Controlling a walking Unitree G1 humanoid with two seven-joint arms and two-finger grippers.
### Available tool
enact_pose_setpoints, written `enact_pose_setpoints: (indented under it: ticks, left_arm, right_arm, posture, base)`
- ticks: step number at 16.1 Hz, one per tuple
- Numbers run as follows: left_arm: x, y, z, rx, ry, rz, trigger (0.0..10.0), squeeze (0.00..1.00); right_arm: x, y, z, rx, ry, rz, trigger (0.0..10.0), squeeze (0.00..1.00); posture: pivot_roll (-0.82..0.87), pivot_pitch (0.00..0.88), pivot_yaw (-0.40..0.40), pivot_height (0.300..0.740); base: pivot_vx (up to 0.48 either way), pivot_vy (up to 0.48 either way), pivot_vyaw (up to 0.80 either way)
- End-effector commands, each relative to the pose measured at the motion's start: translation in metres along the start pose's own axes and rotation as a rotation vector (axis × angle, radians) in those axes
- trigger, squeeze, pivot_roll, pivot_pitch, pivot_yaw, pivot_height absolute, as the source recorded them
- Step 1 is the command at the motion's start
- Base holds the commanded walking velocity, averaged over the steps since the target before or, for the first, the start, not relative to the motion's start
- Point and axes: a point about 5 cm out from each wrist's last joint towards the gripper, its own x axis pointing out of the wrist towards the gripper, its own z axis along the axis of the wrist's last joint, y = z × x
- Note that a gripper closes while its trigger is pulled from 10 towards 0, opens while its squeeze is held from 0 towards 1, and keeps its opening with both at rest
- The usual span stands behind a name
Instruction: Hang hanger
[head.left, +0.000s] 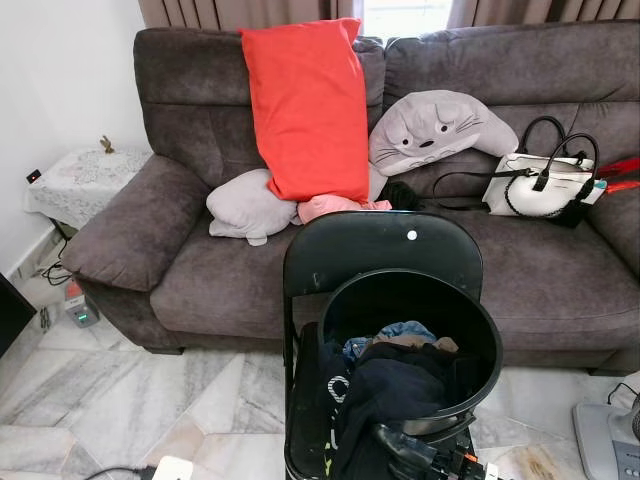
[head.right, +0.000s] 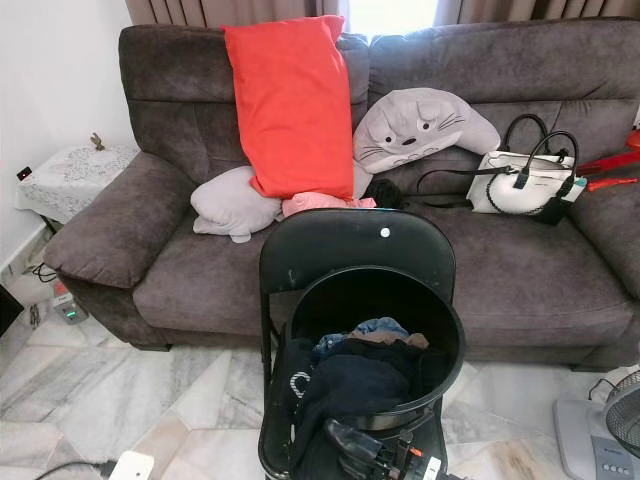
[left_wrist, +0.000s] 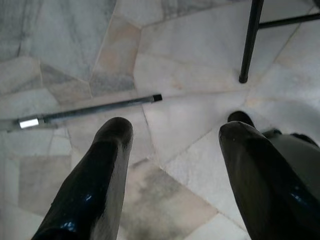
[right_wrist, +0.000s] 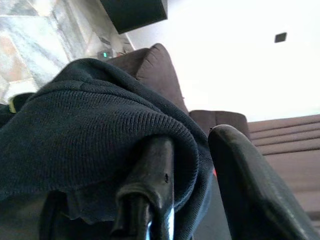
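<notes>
A black folding chair (head.left: 370, 245) stands before the sofa and carries a round black basket (head.left: 491, 335) full of clothes. A dark blue knitted garment (head.left: 395, 385) lies on top and spills over the basket's near rim. My right gripper (head.left: 400, 447) is at that near rim. In the right wrist view its fingers (right_wrist: 155, 165) stand apart, with a fold of the dark blue garment (right_wrist: 85, 125) draped over one. My left gripper (left_wrist: 172, 127) hangs open over the marble floor with nothing between its fingers. I see no hanger.
The grey sofa (head.left: 560, 270) behind holds a red cushion (head.left: 305, 105), grey plush pillows (head.left: 435, 125) and a white handbag (head.left: 545, 185). A fan base (head.left: 610, 435) sits at floor right, a side table (head.left: 85, 180) far left. A grey rod (left_wrist: 85, 112) and a chair leg (left_wrist: 249, 42) are near my left gripper.
</notes>
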Motion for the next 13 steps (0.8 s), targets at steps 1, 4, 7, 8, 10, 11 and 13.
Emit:
enact_pose_setpoints:
  ticks: [1, 4, 7, 8, 10, 11, 13]
  left_arm:
    - [-0.002, 0.006, -0.010, -0.015, 0.046, 0.013, 10.0, 0.00]
    - [-0.003, 0.009, -0.015, -0.013, 0.065, 0.018, 10.0, 0.00]
    - [-0.004, 0.009, -0.020, -0.008, 0.081, 0.019, 10.0, 0.00]
    - [-0.005, 0.009, -0.020, -0.004, 0.085, 0.017, 10.0, 0.00]
    - [-0.005, 0.008, -0.020, -0.003, 0.086, 0.016, 10.0, 0.00]
    - [-0.005, 0.009, -0.020, -0.001, 0.087, 0.017, 10.0, 0.00]
    - [-0.005, 0.009, -0.020, -0.002, 0.089, 0.019, 10.0, 0.00]
  right_arm:
    - [0.002, -0.004, 0.001, -0.009, -0.003, -0.029, 0.0, 0.00]
    - [0.002, -0.005, -0.006, -0.001, 0.093, -0.067, 0.0, 0.00]
    - [0.003, -0.011, -0.014, 0.088, 0.255, -0.184, 0.0, 0.00]
    - [0.003, -0.011, -0.014, 0.102, 0.276, -0.201, 0.0, 0.00]
    - [0.004, -0.011, -0.016, 0.148, 0.328, -0.223, 0.0, 0.00]
    - [0.003, -0.013, -0.020, 0.200, 0.390, -0.247, 0.0, 0.00]
    - [0.001, -0.023, -0.036, 0.322, 0.544, -0.356, 0.0, 0.00]
  posture:
    - [-0.16, 0.026, 0.114, 0.740]
    - [-0.16, 0.024, 0.116, 0.740]
    - [-0.16, 0.026, 0.122, 0.740]
    - [-0.16, 0.026, 0.122, 0.740]
    - [-0.16, 0.024, 0.124, 0.740]
    - [-0.16, 0.023, 0.124, 0.740]
    - [-0.16, 0.022, 0.123, 0.740]
  base:
    - [0.000, 0.000, 0.00]
    - [0.000, 0.000, 0.00]
    - [0.000, 0.000, 0.00]
    - [0.000, 0.000, 0.00]
    - [0.000, 0.000, 0.00]
    - [0.000, 0.000, 0.00]
    - [0.000, 0.000, 0.00]
